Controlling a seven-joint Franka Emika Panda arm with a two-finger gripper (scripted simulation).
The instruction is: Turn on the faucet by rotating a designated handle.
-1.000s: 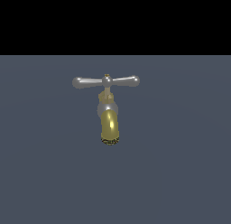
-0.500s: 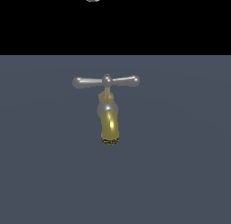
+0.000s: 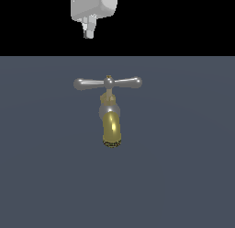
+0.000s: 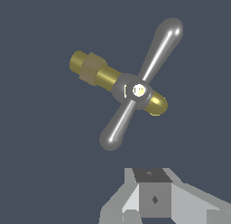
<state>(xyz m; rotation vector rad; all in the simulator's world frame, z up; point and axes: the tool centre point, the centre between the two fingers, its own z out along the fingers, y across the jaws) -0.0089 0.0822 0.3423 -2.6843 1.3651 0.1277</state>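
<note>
The faucet (image 3: 110, 116) is standing in the middle of the grey floor (image 3: 183, 176), and its gold spout (image 3: 111, 129) is pointing toward the viewer in the exterior view. On top of it the handle (image 3: 108, 83) is lying level, its two rounded ends reaching out to both sides with the small brass nub between them. It is looking the same as one second ago; nothing has turned it.

What is changing is farther back and higher. The gripper (image 3: 89, 33) is coming down into the picture: one second ago it was not visible, half a second ago only a tip was showing, and now its pale body is hanging above the handle, toward the exterior view's left end, well apart from it. It is holding nothing. I cannot tell if the fingers are spread or closed.

I judge that the approach is only beginning and the turning is not yet started.
</note>
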